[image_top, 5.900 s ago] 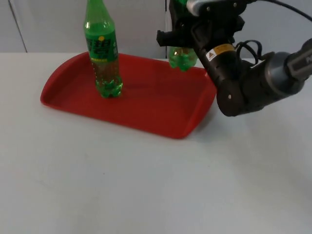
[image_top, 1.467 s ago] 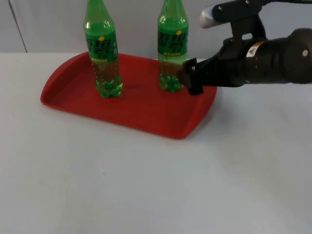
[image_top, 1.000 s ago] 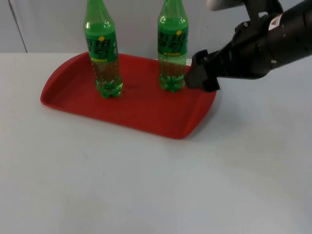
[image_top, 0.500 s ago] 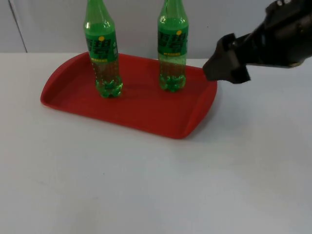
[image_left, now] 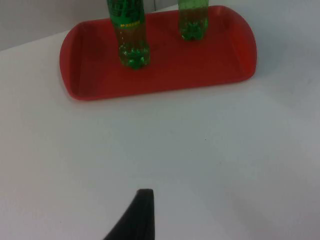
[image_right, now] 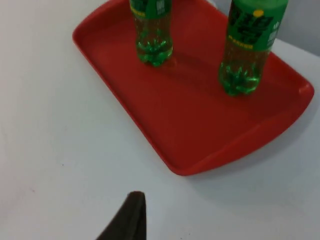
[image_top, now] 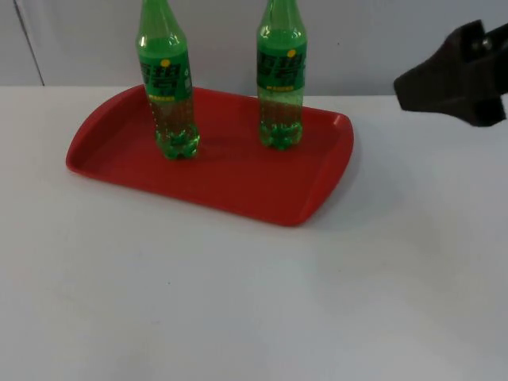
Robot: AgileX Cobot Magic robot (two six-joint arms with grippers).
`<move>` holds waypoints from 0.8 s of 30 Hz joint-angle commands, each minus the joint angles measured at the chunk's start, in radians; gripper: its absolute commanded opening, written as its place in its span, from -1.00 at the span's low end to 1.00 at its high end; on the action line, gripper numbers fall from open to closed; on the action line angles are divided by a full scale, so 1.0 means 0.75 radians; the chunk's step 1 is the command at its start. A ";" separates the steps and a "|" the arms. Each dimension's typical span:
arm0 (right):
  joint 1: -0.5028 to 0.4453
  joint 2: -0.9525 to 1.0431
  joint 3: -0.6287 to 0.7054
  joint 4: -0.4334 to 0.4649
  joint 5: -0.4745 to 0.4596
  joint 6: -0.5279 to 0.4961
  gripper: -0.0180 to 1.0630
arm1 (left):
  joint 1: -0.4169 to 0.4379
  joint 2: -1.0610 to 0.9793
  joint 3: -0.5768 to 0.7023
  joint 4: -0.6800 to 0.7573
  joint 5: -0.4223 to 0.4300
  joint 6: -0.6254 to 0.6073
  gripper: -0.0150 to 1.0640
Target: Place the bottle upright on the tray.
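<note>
Withdrawn rightward, right gripper (image_top: 452, 79) (fingers unclear) leaves bottle (image_top: 281, 75) upright on tray (image_top: 238, 186).

Two clear green bottles, one (image_top: 166, 79) and the other (image_top: 280, 75), each wear a darker green label with dark lettering and a yellow dot. The tray (image_top: 238, 178) is plain red; the table (image_top: 238, 302) white; the gripper (image_top: 448, 79) black.
</note>
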 commanded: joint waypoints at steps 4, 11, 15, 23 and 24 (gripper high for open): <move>0.010 -0.138 0.053 -0.007 0.007 -0.023 0.98 | -0.009 -0.005 0.006 0.011 -0.002 -0.002 0.97; 0.010 -0.320 0.081 -0.005 0.109 -0.023 0.98 | -0.009 -0.005 0.006 0.011 -0.002 -0.002 0.97; 0.010 -0.439 0.081 -0.005 0.202 -0.023 0.98 | -0.009 -0.005 0.006 0.011 -0.002 -0.002 0.97; 0.010 -0.621 0.091 0.008 0.328 -0.018 0.98 | -0.009 -0.005 0.006 0.011 -0.002 -0.002 0.97; 0.010 -0.656 0.103 0.014 0.331 -0.016 0.98 | -0.009 -0.005 0.006 0.011 -0.002 -0.002 0.97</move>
